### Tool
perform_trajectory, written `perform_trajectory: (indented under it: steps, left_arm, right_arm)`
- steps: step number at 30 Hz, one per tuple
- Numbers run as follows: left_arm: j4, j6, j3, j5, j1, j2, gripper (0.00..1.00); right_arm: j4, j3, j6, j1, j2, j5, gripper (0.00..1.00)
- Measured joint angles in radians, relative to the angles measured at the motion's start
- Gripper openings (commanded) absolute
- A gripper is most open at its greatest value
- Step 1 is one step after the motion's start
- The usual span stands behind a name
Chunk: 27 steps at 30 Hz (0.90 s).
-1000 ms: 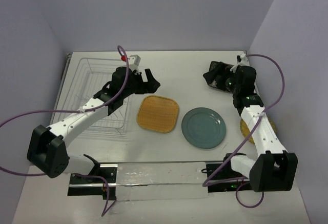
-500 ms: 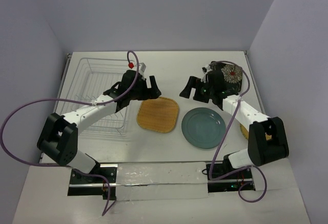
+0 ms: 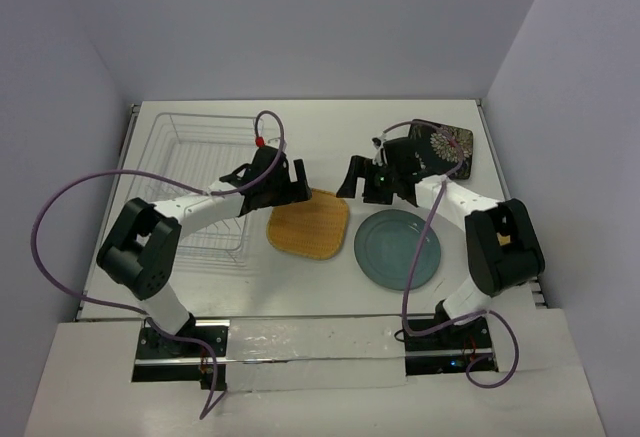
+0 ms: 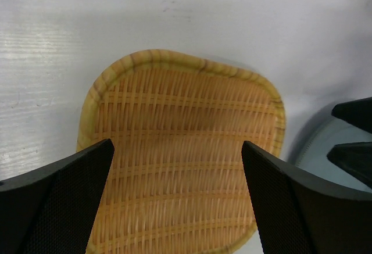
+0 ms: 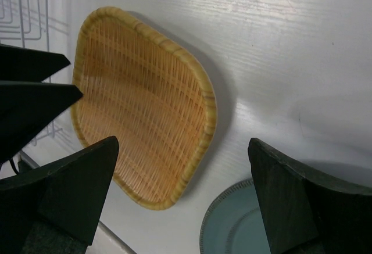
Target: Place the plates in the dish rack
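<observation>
We can read no writing on any surface. The woven plate (image 3: pixel 309 223) is tan, a rounded square with a raised, darker-banded rim, lying flat on the white table (image 3: pixel 330 127). It sits between the dish rack (image 3: pixel 190 172) and the round teal-grey plate (image 3: pixel 397 248). The rack's wire side is just to its left. The teal rim is just to its right, with a thin strip of table between them.

The black floral plate (image 3: pixel 445 147) lies at the back right, near the wall and well apart from the rack. The rack is white wire and sits along the table's left edge.

The left pincer (image 3: pixel 293 179) hangs over the woven plate's back left corner, its fingers (image 4: pixel 58 207) spread wide and gripping nothing. The right pincer (image 3: pixel 358 179) faces it from the back right corner, also spread wide and holding nothing. Bare table lies behind the woven plate, and more in front of it toward the arm bases.
</observation>
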Motion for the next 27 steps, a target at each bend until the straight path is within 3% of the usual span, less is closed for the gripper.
perform_trajectory:
  steps: [14,19,23,27]
  left_arm:
    - [-0.003,-0.024,0.000,0.002,0.000,0.061,0.99]
    - [-0.002,-0.024,0.000,0.011,0.000,0.070,0.99]
    - [0.001,-0.024,0.000,0.019,0.000,0.070,0.99]
    - [0.002,-0.024,0.000,0.024,0.000,0.070,0.99]
  right_arm:
    - [0.003,0.043,0.016,0.033,0.159,-0.036,0.95]
    - [0.006,0.072,0.028,0.048,0.211,-0.077,0.86]
    - [0.007,0.082,0.043,0.055,0.235,-0.113,0.68]
    - [0.013,0.086,0.060,0.054,0.263,-0.150,0.59]
